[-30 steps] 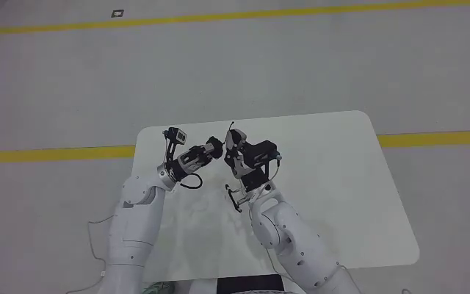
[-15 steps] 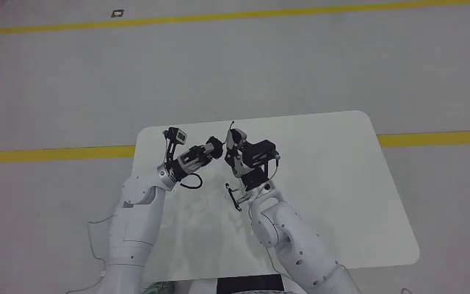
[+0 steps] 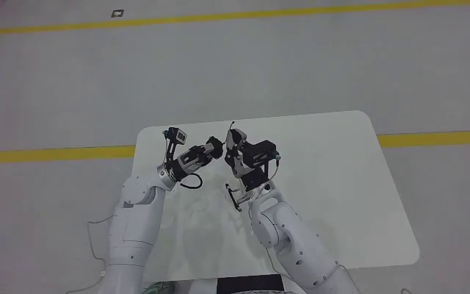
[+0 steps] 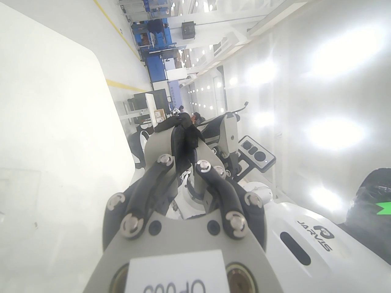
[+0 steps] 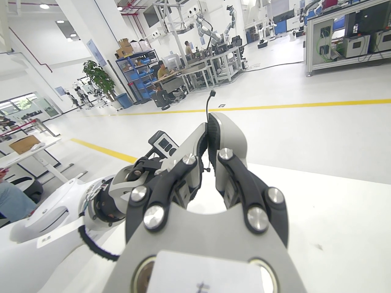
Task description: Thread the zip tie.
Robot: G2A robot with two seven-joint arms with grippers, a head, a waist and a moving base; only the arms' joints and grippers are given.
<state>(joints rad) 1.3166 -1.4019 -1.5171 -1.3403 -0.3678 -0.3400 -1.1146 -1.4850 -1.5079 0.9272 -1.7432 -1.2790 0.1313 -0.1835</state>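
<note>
Zip tie (image 5: pixel 209 108) stands pinched in right gripper (image 5: pixel 208 129), left gripper (image 4: pixel 183 132) closed in wrist view.

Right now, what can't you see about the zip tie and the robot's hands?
Top view: the zip tie is too small to tell whether it is threaded.
Right wrist view: the right gripper is shut on the zip tie, and its fingers hide the strip's middle.
Left wrist view: the left gripper is shut on a black thing; blur and its own fingers hide what it is.
</note>
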